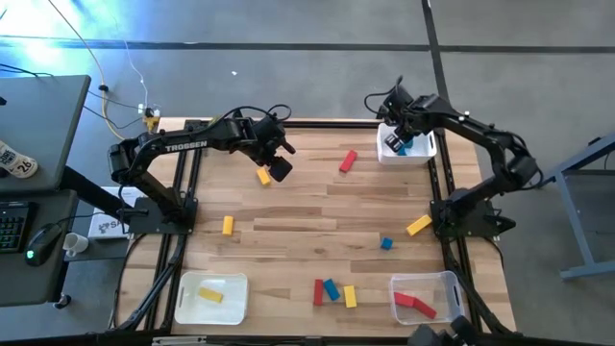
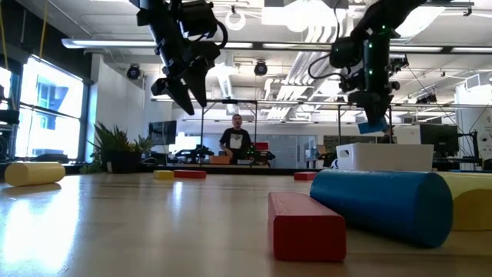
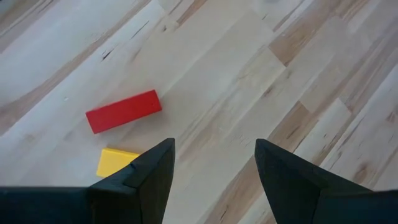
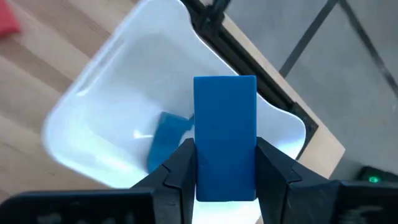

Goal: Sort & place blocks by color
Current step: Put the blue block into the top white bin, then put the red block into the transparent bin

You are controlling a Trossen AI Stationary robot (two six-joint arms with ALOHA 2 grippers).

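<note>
My right gripper (image 4: 225, 163) hangs over the white bin (image 4: 106, 106) at the table's far right corner, shut on a blue block (image 4: 225, 124). Another blue block (image 4: 166, 142) lies in that bin. My left gripper (image 3: 214, 180) is open and raised above the far left part of the table, touching nothing. A yellow block (image 3: 115, 162) lies just beside one of its fingers, and a red bar (image 3: 123, 111) lies flat beyond it. In the high view the left gripper (image 1: 279, 161) is near a yellow block (image 1: 263, 176), and the right gripper (image 1: 399, 139) is over the bin (image 1: 423, 149). My right gripper pinches the blue block by its two long sides near one end (image 4: 225, 180), one finger on each side. The fingers lie along the block, which sticks out past their tips. It is lifted clear, above the bin.
Loose on the table lie yellow blocks (image 1: 228, 225) (image 1: 418, 225) (image 1: 350, 296), blue ones (image 1: 385, 243) (image 1: 331, 289) and red ones (image 1: 318, 291). A near-left bin (image 1: 235, 284) holds a yellow block; a near-right bin (image 1: 447, 284) holds red blocks. A person stands in the room beyond (image 2: 235, 138).
</note>
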